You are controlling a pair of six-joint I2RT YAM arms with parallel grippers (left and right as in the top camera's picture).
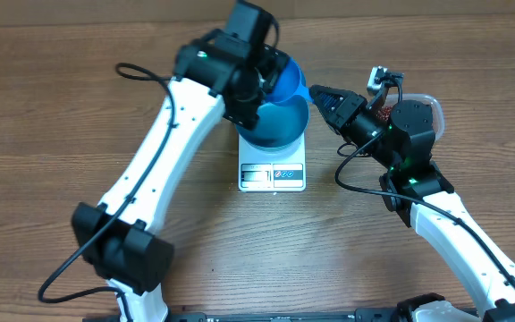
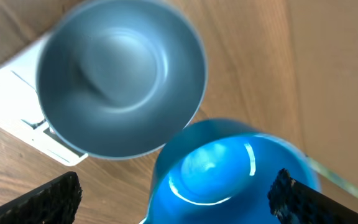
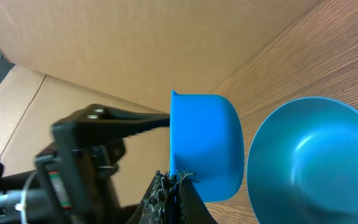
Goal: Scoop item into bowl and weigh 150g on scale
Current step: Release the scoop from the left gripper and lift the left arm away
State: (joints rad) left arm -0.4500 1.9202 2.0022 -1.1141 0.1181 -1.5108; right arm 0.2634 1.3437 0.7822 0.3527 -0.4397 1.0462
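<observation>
The blue bowl (image 1: 275, 123) stands on the white scale (image 1: 273, 176). In the left wrist view the bowl (image 2: 123, 74) shows a bare teal inside, with the scale (image 2: 11, 102) under it. My right gripper (image 1: 316, 93) (image 3: 178, 182) is shut on the handle of a small blue scoop (image 3: 207, 140), held just beside the bowl (image 3: 316, 162). My left gripper (image 2: 176, 190) is open wide above the scoop's cup (image 2: 229, 168), with one finger on each side and neither touching it. The dark red-brown beans (image 1: 382, 107) lie in a clear tub behind the right arm.
The clear tub (image 1: 429, 100) sits at the far right, mostly hidden by the right wrist. The left arm (image 1: 168, 152) slants across the table from the front left to the bowl. A cardboard wall (image 3: 135, 56) stands behind the table.
</observation>
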